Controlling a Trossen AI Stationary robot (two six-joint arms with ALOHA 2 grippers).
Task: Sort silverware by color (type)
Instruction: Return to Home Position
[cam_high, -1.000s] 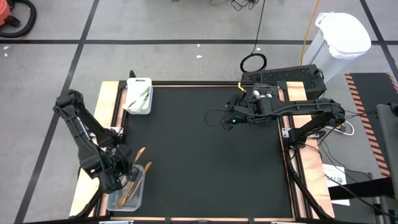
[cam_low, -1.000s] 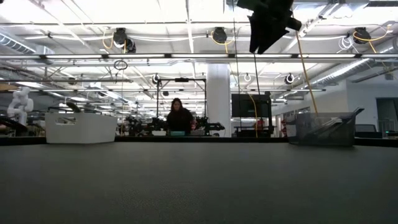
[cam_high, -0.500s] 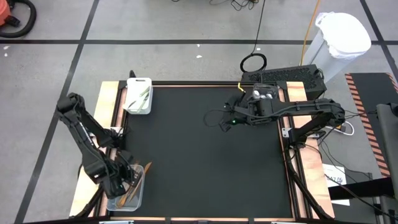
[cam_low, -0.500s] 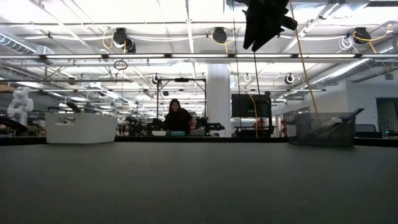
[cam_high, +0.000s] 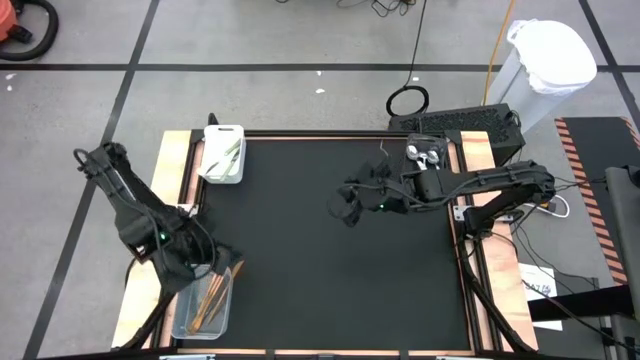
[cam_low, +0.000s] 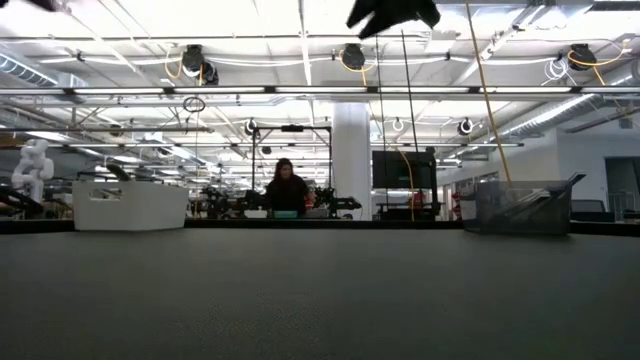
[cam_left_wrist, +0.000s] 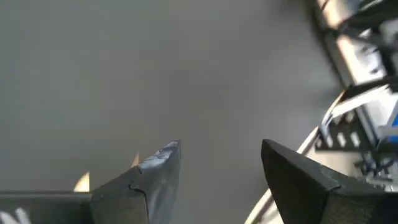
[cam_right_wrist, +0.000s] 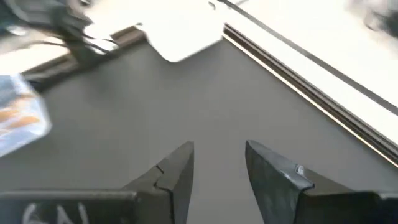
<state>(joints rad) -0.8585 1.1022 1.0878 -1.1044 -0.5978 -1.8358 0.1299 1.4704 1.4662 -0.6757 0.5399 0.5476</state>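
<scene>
When looking straight down, can't miss the black desk (cam_high: 300, 270) filling the middle of the shot. Got the right arm (cam_high: 480, 178) reaching in from its own side, stretched nearly flat out toward the centre. Right jaws hanging well up off the bare desk, parted just a little, holding nothing, well apart from every bin. Same story on its wrist cam: only a narrow gap between the two fingers (cam_right_wrist: 174, 174), plain mat beyond. Also poking in at the very top of the low view.

Got the left arm (cam_high: 125, 200) folded up at its side, elbow raised and back, forearm sloping down toward the lower-left corner of the overhead shot. Left jaws spread wide, empty, sitting right at the upper end of the clear bin (cam_high: 185, 325) and pointing out over the desk.

On to the silverware. Orange utensils (cam_high: 208, 300) lying lengthwise in the clear bin, tips sticking out past its end, just beside the left jaws; on that wrist cam, orange ends next to one finger (cam_left_wrist: 155, 177), not between the two. Pale-green knives (cam_high: 230, 155) piled in the white bin (cam_high: 212, 135) at the upper-left corner, well away from both sets of jaws. Black bin (cam_high: 455, 122) off the upper-right corner, contents impossible to tell.
</scene>
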